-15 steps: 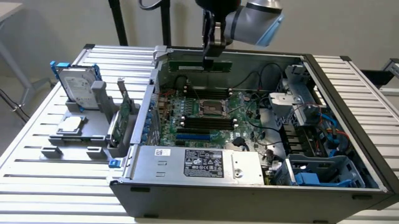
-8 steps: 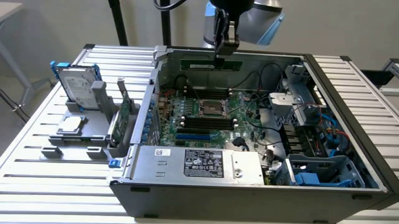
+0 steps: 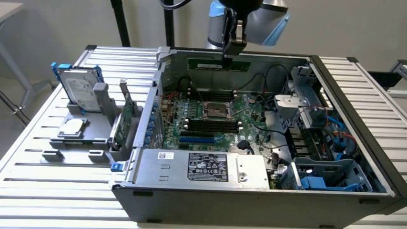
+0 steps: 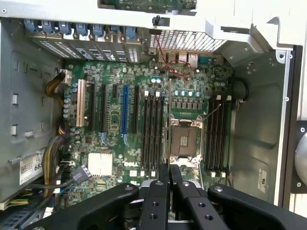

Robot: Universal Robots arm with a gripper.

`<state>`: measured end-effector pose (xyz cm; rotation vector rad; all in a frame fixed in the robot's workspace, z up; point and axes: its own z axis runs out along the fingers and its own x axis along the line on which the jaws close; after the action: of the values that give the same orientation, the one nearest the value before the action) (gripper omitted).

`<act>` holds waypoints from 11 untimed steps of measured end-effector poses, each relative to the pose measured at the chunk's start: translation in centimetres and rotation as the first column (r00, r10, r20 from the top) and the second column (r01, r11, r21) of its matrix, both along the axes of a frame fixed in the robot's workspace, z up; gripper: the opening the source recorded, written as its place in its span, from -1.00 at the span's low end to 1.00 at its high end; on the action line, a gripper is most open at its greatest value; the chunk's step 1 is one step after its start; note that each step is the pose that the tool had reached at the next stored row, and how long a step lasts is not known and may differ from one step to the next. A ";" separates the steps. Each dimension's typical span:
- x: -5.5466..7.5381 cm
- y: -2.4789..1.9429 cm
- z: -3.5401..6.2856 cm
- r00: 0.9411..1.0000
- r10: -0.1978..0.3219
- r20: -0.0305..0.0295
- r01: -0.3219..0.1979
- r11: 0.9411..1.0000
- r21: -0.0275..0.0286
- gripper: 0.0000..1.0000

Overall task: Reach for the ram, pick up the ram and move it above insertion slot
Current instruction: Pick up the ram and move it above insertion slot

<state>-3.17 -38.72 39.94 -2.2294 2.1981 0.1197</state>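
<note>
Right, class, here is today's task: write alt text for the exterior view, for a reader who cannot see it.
A robot arm's gripper holds a ram, a thin green stick, level above an open computer case with its motherboard exposed. To the exterior view's left, a grey rack on a slatted metal table holds a hard drive and a green card.

Exterior view: set high, off arm, looking down at slant onto open computer case (image 3: 254, 143) on slatted worktop (image 3: 38, 143); far enough back to take in whole case, drive rack (image 3: 89, 109) at exterior view's left, lower arm at top edge.

Wrist view: mounted on wrist, facing straight down into case from close above; tool (image 4: 169, 187) fingers at frame edge.

Shared by both: motherboard (image 3: 210, 119) (image 4: 144, 110), CPU socket (image 3: 213, 110) (image 4: 184, 141), black memory slots (image 3: 210, 126) (image 4: 152, 129).
</note>
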 end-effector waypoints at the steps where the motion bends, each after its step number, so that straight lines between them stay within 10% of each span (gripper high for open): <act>1: 0.1 0.08 0.00 1.000 -0.005 0.000 0.005 1.000 0.000 -0.74; 11: 0.6 0.73 0.00 1.000 -0.024 -0.001 0.024 1.000 -0.001 -0.74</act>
<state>-2.53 -37.99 39.94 -2.2028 2.2255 0.1190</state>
